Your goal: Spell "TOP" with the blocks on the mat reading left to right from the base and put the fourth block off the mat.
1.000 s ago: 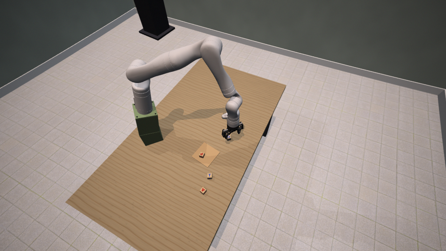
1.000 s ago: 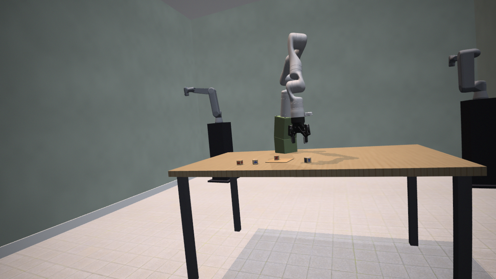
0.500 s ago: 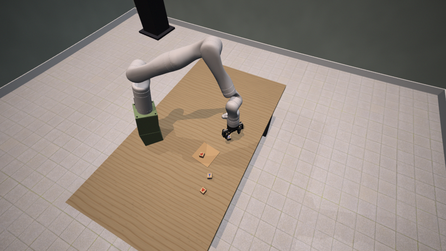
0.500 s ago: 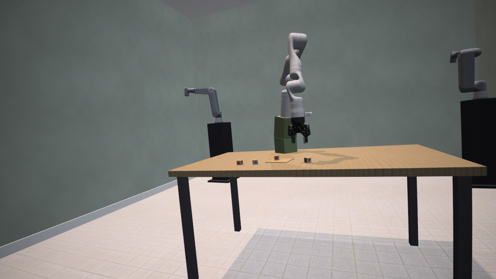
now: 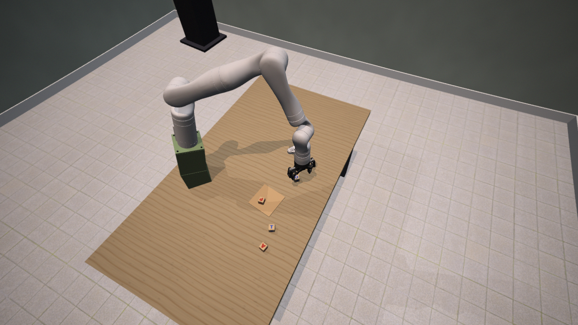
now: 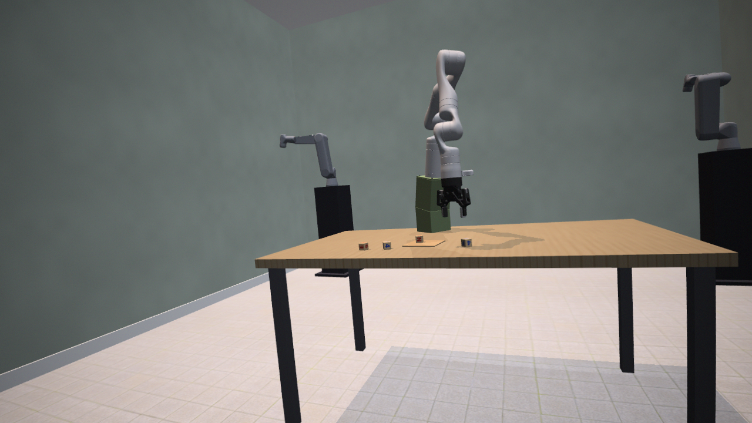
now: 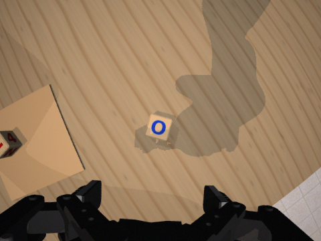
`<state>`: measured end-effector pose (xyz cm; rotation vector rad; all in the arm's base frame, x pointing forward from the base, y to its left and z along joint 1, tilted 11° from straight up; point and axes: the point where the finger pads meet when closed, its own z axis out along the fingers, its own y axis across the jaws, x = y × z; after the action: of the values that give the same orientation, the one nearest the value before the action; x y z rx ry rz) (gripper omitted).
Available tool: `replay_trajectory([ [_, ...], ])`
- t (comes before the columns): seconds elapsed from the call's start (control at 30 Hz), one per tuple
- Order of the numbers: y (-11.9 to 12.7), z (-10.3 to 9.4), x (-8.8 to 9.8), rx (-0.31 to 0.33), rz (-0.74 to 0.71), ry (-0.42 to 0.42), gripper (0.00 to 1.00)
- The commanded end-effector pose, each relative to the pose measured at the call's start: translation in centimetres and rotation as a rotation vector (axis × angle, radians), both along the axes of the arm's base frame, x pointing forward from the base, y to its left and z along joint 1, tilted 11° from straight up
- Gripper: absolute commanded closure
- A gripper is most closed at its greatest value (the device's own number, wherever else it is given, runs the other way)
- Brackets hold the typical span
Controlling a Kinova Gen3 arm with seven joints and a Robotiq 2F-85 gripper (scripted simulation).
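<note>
The place is a robotics lab. In the exterior view, arms on black pedestals (image 6: pixel 334 212) (image 6: pixel 725 210) stand at nine and three o'clock of the green base (image 5: pixel 192 165) (image 6: pixel 425 202) and its arm (image 5: pixel 238 74) (image 6: pixel 448 100).

Soft, moderate light throughout; sharp-edged arm shadows darken the table (image 5: pixel 161 226) (image 6: pixel 578 241) (image 7: pixel 110 67).

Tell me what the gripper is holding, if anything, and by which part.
Nothing is held: the gripper is open above the table, and the O block sits on the tabletop.
</note>
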<state>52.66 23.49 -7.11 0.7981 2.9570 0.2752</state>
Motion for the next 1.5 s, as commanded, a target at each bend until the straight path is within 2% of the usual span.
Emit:
replay_trajectory([
  [0.0, 0.0, 0.1, 0.1, 0.001, 0.0, -0.002, 0.0],
  [0.63, -0.6, -0.1, 0.0, 0.0, -0.002, -0.001, 0.0],
  [0.83, -1.1, -0.2, 0.0, 0.0, -0.003, -0.001, 0.0],
  [0.87, -1.9, -0.4, -0.1, -0.001, -0.004, 0.0, 0.0],
  [1.07, -1.9, -0.4, -0.1, -0.001, -0.004, 0.0, 0.0],
  [1.1, -2.8, -0.6, -0.2, -0.001, -0.006, 0.001, 0.0],
  [1.33, -2.8, -0.6, -0.2, -0.001, -0.006, 0.001, 0.0],
  [1.37, -3.8, -0.9, -0.3, -0.002, -0.008, 0.002, 0.0],
  [1.47, -3.8, -0.9, -0.3, -0.002, -0.008, 0.002, 0.0],
])
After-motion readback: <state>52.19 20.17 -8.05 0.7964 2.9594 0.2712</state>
